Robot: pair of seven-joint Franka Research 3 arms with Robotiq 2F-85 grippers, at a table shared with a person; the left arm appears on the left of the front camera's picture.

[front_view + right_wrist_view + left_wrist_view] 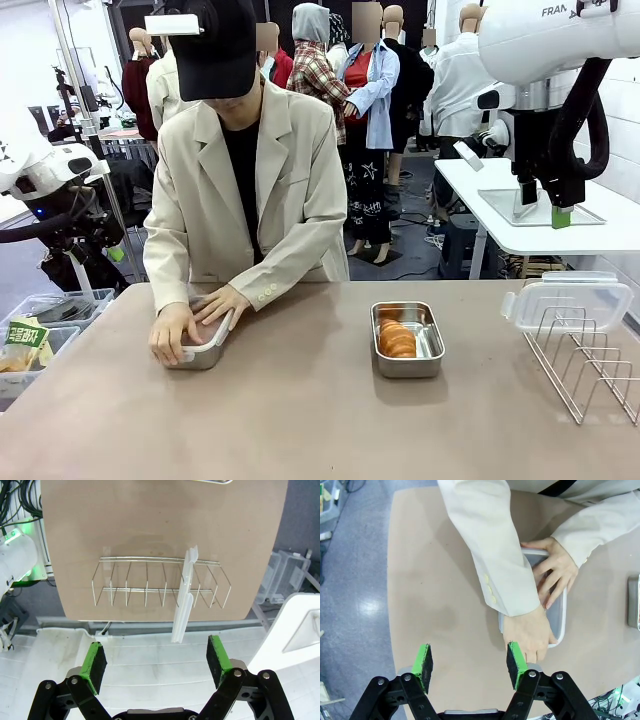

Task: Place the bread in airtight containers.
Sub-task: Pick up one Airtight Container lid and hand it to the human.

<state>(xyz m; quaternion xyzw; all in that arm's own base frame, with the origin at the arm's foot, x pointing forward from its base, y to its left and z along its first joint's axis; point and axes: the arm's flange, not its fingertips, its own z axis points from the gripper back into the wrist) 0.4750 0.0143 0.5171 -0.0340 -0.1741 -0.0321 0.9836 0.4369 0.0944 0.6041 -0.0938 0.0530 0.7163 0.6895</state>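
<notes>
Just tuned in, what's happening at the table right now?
The person's hands are pressing a lid onto the left container. The middle container sits open with bread inside; a spare lid stands in the wire rack. The left gripper and right gripper hover above, jaws open, empty.

The person's hands [527,632] and sleeve [495,555] cover most of the lidded container [559,617], so I cannot tell what it holds. Beside that container, the open pan [635,602] is cut off by my left wrist view's edge. Farther off, the wire rack [585,360] runs past the front view's edge.
</notes>
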